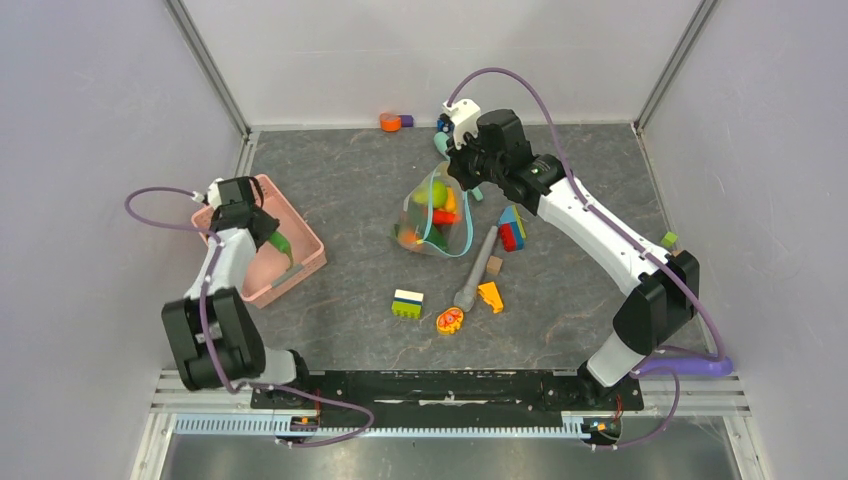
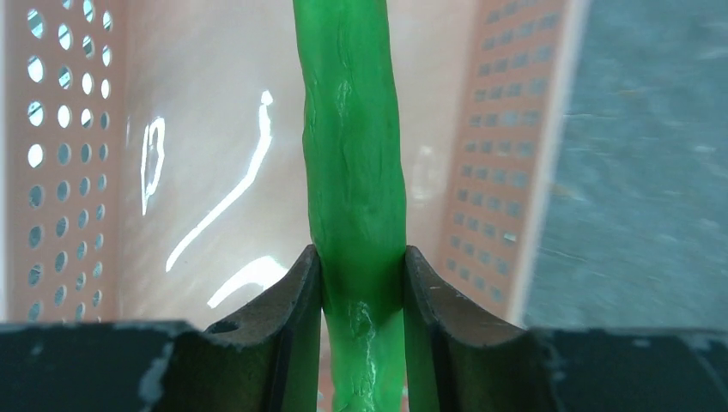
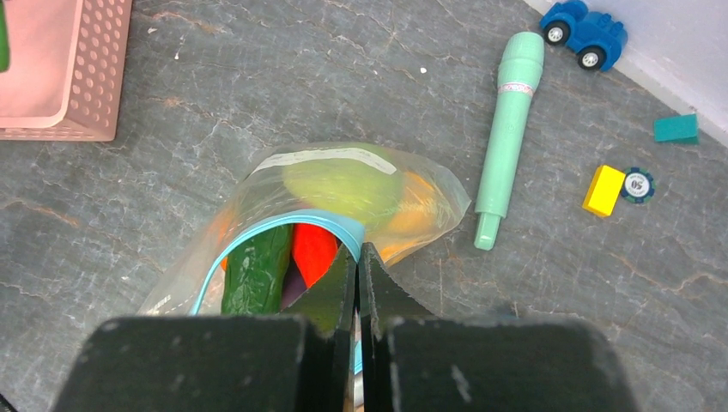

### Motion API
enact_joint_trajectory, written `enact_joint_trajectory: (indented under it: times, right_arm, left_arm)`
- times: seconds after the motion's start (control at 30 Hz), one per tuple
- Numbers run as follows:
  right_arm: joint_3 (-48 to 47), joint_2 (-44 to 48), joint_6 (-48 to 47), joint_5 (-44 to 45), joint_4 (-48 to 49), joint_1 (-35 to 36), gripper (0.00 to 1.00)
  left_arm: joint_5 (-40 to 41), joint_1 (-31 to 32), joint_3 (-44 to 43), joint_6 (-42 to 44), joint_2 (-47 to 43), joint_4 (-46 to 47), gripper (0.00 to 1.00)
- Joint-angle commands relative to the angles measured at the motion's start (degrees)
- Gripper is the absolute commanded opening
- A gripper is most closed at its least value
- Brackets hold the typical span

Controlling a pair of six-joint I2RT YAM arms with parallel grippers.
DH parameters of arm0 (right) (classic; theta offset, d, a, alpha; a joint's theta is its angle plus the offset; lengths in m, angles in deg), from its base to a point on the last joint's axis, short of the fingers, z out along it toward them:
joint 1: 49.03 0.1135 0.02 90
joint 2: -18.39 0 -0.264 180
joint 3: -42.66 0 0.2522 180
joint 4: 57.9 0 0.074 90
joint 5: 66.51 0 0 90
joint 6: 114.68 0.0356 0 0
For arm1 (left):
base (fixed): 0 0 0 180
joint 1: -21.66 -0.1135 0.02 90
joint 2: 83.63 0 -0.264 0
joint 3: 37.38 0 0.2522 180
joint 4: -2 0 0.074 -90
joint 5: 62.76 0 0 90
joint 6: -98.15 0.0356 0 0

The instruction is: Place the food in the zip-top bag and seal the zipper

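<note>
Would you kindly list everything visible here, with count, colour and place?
zip-top bag: one, clear, centre, mouth open
zipper: one, teal, bag's edge
food: several pieces, green, red, orange, inside bag
green vegetable: one, green, over basket
basket: one, pink, left side
mint stick: one, mint, beside bag
grey stick: one, grey, nearer than bag
toy car: one, blue, far side
building blocks: at least three, mixed colours, near bag
oval toy: one, orange, near middle
left gripper: one, black, shut on green vegetable
right gripper: one, black, shut on zipper
</note>
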Motion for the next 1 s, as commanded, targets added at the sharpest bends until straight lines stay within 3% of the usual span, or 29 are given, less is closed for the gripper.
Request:
enact_joint_trajectory:
  times: [0.0,0.13,0.27,0.37,0.47,0.6,0.73,0.97]
  right_arm:
    - [-4.0,0.8,2.7,0.5,0.1,-0.1,0.00]
    - [-4.6,0.3,4.2,-0.1,-1.4,-0.1,0.00]
    - [-5.4,-0.1,5.0,-2.1,-2.9,-0.2,0.00]
    - [-5.8,-0.3,5.2,-3.9,-3.8,-0.5,0.00]
    - [-6.3,-0.5,6.0,-6.3,-4.6,-0.8,0.00]
    - [-5.5,-0.1,7.4,-8.9,-3.4,-0.9,0.00]
    - [-3.3,1.6,10.5,-4.4,0.2,-0.9,0.00]
    - [2.6,4.2,15.0,6.2,8.1,-0.9,0.00]
  left_arm:
    - [-5.0,0.1,-0.2,2.3,-10.0,0.9,0.02]
    - [-13.0,1.2,0.8,3.6,-17.9,3.3,0.02]
    - [-30.2,6.5,3.5,5.5,-25.4,13.7,0.02]
    - [-42.2,17.1,1.6,11.3,-27.9,17.1,0.02]
    - [-45.4,29.2,-1.7,17.2,-28.8,15.2,0.02]
    - [-48.2,35.7,-1.3,10.0,-29.5,18.6,0.02]
    - [-51.8,38.1,1.0,-4.5,-28.6,18.6,0.02]
    - [-53.7,41.6,0.0,-10.0,-31.0,1.9,0.02]
